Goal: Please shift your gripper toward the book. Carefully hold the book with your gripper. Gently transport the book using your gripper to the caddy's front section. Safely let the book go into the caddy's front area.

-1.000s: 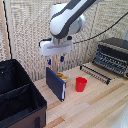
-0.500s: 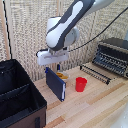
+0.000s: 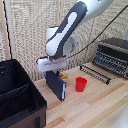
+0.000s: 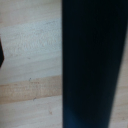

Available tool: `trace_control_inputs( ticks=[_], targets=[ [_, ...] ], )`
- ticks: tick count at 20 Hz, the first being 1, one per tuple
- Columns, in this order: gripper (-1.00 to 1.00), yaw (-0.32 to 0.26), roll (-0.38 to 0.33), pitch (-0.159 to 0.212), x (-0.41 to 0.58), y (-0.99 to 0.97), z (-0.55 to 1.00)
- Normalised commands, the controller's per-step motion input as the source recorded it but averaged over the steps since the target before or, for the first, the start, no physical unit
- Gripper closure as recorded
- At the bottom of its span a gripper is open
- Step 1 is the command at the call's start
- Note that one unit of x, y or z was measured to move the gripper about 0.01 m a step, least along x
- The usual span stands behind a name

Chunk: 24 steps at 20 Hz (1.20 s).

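Note:
The dark navy book (image 3: 56, 86) stands upright on the wooden table, just beside the black caddy (image 3: 17, 97) that fills the exterior view's left. My gripper (image 3: 54, 73) sits right over the book's top edge under the white wrist, and its fingertips are hidden around that edge. In the wrist view the book (image 4: 92, 65) is a wide, blurred dark band very close to the camera. A dark sliver at that picture's edge, possibly a finger (image 4: 1, 52), stands apart from the book. The jaws look open around the book.
A red cup (image 3: 81, 84) stands just to the exterior view's right of the book. Farther right are a dark toaster oven (image 3: 114, 52) and a black wire rack (image 3: 97, 74) lying on the table. A woven screen closes off the back.
The arm has come down, bringing the wrist and gripper onto the top of the book. The book itself has not visibly moved.

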Motion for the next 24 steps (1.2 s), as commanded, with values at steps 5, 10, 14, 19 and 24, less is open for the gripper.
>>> trace_control_inputs(
  ticks=[5, 10, 14, 19, 24],
  targets=[
    [1.00, 0.001, 0.000, 0.042, 0.222, 0.00, -0.21],
    [1.00, 0.000, -0.004, 0.050, 0.114, 0.03, -0.04],
    [1.00, 0.003, -0.005, 0.027, 0.031, 0.02, -0.02],
    [1.00, 0.026, 0.001, 0.017, 0.139, 0.01, 0.17],
    [1.00, -0.049, 0.004, 0.001, 0.159, 0.00, 0.77]
  ],
)
